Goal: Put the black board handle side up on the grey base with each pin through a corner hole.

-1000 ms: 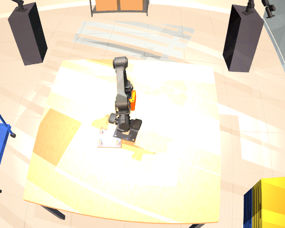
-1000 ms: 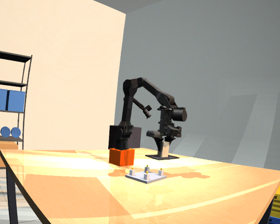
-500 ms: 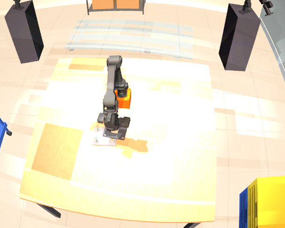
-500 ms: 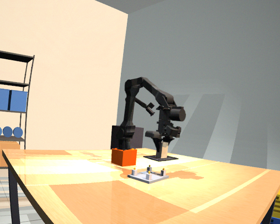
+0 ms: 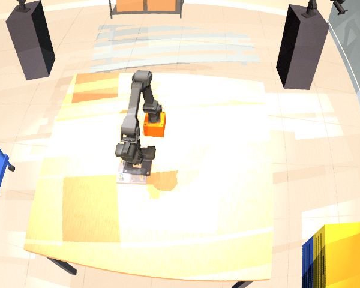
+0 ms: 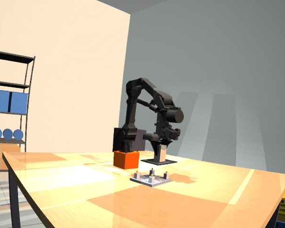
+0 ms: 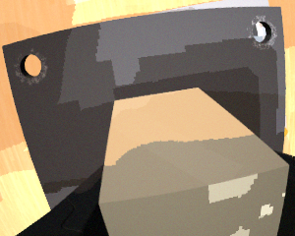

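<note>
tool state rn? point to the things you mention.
Tool (image 5: pixel 137 165) (image 6: pixel 162 144): closed on the square handle (image 6: pixel 161 153) (image 7: pixel 187 162) of the black board (image 5: pixel 143 171) (image 6: pixel 147 160) (image 7: pixel 79 98), which is off the pins.

Seen from the top, the base (image 5: pixel 131 179) (image 6: pixel 140 181) (image 7: pixel 241 3) lies on the desk (image 5: pixel 189 201) (image 6: pixel 174 206) (image 7: pixel 10 182); the board (image 5: pixel 140 170) (image 6: pixel 170 162) (image 7: pixel 79 88) overlaps its far-right part, the arm's mount (image 5: pixel 154 131) (image 6: pixel 126 160) farther off.

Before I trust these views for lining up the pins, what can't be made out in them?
- Two of the board's corner holes: wrist view, behind the handle and gripper, or outside the picture.
- The handle's lower end: wrist view, cut off by the bottom edge.
- The base's far right post: top view, covered by the board.
- The board's underside: turned away in the top and wrist views.
</note>
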`<state>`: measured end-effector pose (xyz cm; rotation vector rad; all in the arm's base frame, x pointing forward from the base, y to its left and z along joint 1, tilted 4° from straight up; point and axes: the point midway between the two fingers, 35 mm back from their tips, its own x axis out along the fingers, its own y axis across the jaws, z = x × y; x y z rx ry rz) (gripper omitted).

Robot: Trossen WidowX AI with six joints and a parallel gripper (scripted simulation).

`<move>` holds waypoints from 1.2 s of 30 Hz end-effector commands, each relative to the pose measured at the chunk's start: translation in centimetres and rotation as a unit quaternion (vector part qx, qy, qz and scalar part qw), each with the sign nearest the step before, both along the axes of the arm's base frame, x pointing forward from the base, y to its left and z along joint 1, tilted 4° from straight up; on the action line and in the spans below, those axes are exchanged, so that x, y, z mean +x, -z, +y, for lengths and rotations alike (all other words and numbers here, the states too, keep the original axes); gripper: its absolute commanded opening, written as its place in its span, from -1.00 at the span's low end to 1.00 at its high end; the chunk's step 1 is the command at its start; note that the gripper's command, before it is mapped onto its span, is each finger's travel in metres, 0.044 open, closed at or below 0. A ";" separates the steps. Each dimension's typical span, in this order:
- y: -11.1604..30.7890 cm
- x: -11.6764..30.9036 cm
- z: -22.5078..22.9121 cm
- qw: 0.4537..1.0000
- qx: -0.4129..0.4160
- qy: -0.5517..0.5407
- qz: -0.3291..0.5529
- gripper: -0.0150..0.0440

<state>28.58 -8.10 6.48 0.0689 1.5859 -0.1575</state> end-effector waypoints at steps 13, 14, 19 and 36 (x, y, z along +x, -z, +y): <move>-0.4 -0.7 -3.9 0.999 -0.004 -0.048 0.002 -0.49; -0.4 -0.7 -4.0 0.999 -0.004 -0.048 0.002 -0.49; -0.2 -0.7 -3.5 0.999 -0.001 -0.041 0.004 -0.49; 0.8 -0.7 -4.1 0.999 -0.002 -0.051 0.004 -0.49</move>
